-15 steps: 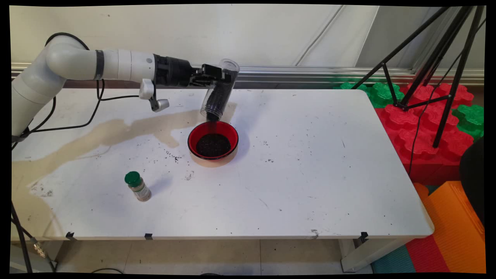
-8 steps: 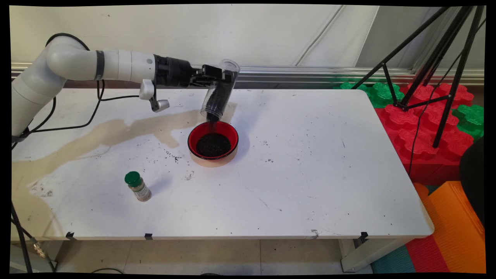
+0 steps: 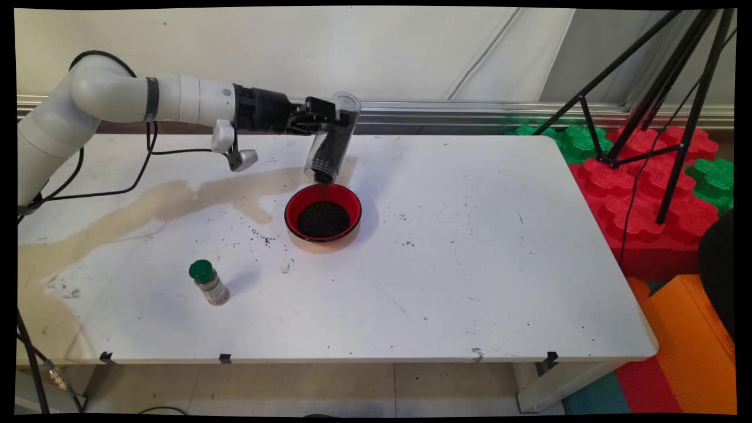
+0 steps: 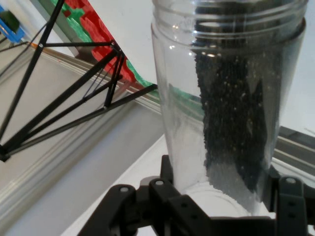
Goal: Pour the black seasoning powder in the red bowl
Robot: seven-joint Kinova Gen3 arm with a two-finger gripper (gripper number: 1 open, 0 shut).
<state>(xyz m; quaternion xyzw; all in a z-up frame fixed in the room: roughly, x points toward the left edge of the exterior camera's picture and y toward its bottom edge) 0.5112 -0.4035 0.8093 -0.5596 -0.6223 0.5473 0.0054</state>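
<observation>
My hand [image 3: 329, 116] is clamped on a clear jar [image 3: 330, 147] of dark grains, tipped mouth-down over the far rim of the red bowl [image 3: 323, 213], whose bottom is covered with the same dark grains [image 3: 322, 219]. A thin trickle seems to fall from the jar's mouth into the bowl, though it is hard to make out. Nearer the front of the table [image 3: 470, 264], well apart to the left, a small green-capped spice bottle [image 3: 208, 282] stands by itself.
</observation>
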